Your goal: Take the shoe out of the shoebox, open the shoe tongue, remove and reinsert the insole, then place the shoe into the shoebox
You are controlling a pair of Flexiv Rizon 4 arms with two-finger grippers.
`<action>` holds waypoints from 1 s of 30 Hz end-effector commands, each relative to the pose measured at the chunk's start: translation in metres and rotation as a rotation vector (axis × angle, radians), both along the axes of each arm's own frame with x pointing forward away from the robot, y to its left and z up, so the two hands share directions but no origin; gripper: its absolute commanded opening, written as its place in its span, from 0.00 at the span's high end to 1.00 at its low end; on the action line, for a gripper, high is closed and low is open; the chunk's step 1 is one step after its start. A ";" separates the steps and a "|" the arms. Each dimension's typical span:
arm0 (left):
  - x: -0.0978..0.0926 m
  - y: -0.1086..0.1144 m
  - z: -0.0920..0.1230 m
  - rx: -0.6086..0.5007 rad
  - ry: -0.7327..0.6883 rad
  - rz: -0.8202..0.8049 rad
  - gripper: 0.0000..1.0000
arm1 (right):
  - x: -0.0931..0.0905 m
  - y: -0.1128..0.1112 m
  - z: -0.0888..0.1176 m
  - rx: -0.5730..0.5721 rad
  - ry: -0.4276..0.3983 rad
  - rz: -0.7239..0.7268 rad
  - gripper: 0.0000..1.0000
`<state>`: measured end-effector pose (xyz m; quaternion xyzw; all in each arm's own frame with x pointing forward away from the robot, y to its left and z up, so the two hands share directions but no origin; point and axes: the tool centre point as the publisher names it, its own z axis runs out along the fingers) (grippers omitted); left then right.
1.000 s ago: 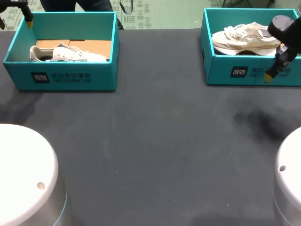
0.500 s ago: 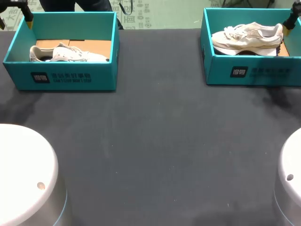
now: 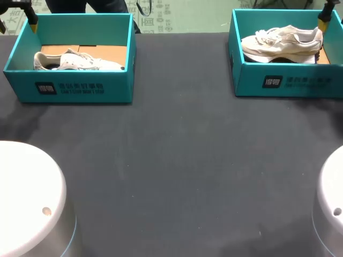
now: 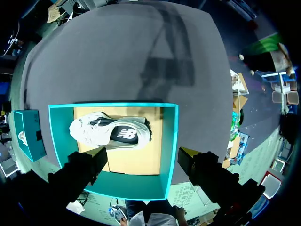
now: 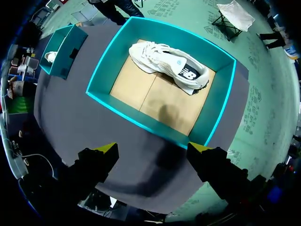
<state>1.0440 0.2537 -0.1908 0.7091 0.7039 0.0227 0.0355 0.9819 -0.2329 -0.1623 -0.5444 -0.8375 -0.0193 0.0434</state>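
Two teal shoeboxes stand at the table's far side. The left box (image 3: 80, 88) (image 4: 113, 186) holds a white shoe (image 3: 75, 60) (image 4: 110, 133) standing on its sole. The right box (image 3: 300, 83) (image 5: 216, 108) holds a cream shoe (image 3: 281, 42) (image 5: 169, 66). My left gripper (image 4: 143, 157) hangs open high above the left box, holding nothing; in the head view one yellow fingertip (image 3: 34, 24) shows at that box's far left corner. My right gripper (image 5: 154, 149) is open and empty, high above the right box's edge, with a fingertip (image 3: 323, 22) showing by its far right corner.
Dark cloth covers the table (image 3: 177, 160) between the boxes and the front. The white arm bases (image 3: 27, 203) (image 3: 332, 209) sit at the two front corners. Each wrist view also catches the other box (image 4: 28, 134) (image 5: 63, 52) off to the side.
My right arm has risen from in front of the right box's right corner to above its far right corner, largely leaving the head view. The left arm, boxes and shoes have not moved.
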 end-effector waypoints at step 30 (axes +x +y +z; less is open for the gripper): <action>-0.001 0.000 0.000 0.002 -0.002 -0.001 0.00 | 0.089 0.017 -0.027 -0.240 -0.148 -0.199 0.00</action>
